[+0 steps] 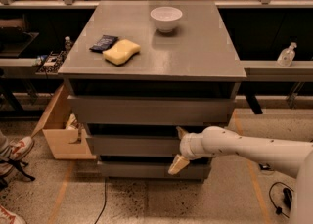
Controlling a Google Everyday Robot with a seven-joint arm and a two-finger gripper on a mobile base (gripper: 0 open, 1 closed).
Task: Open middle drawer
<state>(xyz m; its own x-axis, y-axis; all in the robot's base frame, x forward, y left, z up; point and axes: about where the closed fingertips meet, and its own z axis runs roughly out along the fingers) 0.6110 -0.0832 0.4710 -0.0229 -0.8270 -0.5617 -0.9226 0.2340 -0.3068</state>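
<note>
At the far left, a cardboard box sits on the floor beside the grey cabinet's left side. On the flat grey countertop, near its left edge, a small dark blue packet lies just beside a yellow sponge. Further right, towards the back edge, stands a white round bowl.

Below the counter's front edge are three stacked grey fronts. The middle drawer, a wide shallow grey plain front, sits second of the three, with a dark gap above it.

At the right end of that front is the white arm's cream two-finger gripper, its fingers spread apart, one above the drawer front's top edge and one below its bottom edge. Off past the counter's right edge, a clear plastic bottle stands on a side ledge.
</note>
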